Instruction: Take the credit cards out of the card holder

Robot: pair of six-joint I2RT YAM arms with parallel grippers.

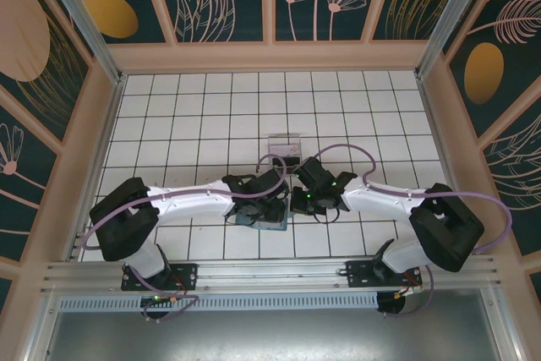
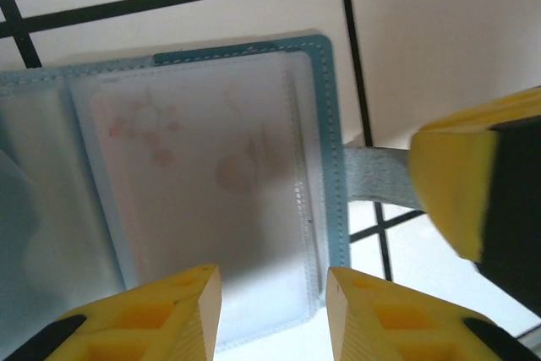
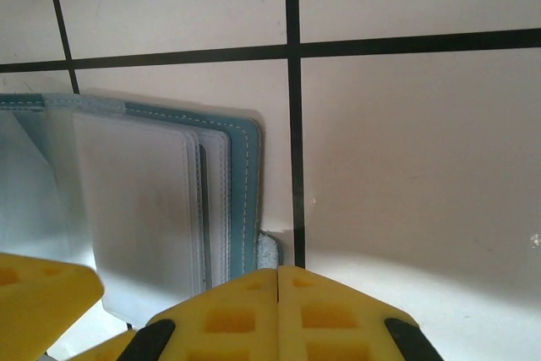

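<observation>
The teal-blue card holder (image 2: 331, 124) lies open on the white tiles, its clear sleeves fanned out (image 3: 144, 200). Through the top sleeve shows a pale credit card (image 2: 203, 166) with a faint pink print. My left gripper (image 2: 275, 293) hangs open just over the sleeve's near edge, with nothing pinched between its yellow fingers. My right gripper (image 3: 279, 275) is shut on the holder's grey tab (image 3: 267, 251) at its right edge; one of its fingers (image 2: 461, 179) meets that tab (image 2: 376, 177) in the left wrist view. From above, both grippers (image 1: 269, 200) (image 1: 297, 200) meet over the holder (image 1: 258, 219).
A small clear tray (image 1: 283, 143) stands on the tiles just behind the two grippers. Wooden-framed walls (image 1: 270, 55) close in the tiled floor at the back and sides. Cables loop above both wrists.
</observation>
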